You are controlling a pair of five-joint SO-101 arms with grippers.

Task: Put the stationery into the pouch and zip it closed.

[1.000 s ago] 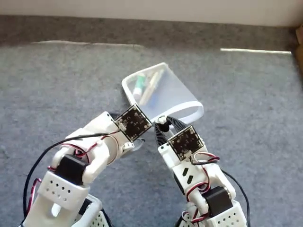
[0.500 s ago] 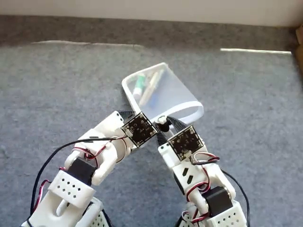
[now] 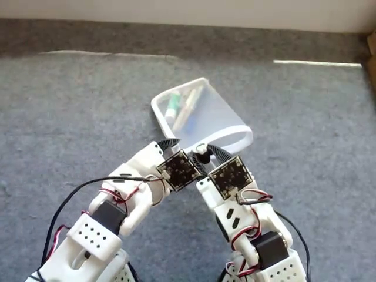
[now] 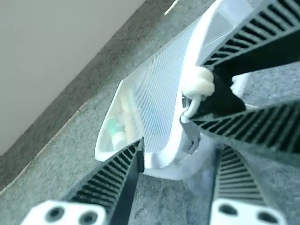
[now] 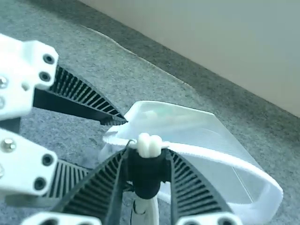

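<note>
Pouch (image 3: 214,114), translucent white mesh, just above centre in the high view, lying on the grey carpeted table (image 3: 70,117).

Contents, which we see through the wall at the pouch's upper-left end: a green-capped pen (image 3: 172,107) and a pale pen with blue on it (image 3: 189,108), side by side.

Zipper pull (image 3: 201,150), a white knot on a black tab, sits at the pouch's lower edge, at mid-frame.

Right gripper (image 5: 147,159): ribbed black jaws clamped on the zipper pull's tab, with the knot showing just past the tips.

Left gripper (image 4: 180,154): jaws spread wide, with the pouch's near end between them, close beside the right gripper. We cannot tell whether either jaw touches the mesh.

We cannot tell how far the zip is drawn.
</note>
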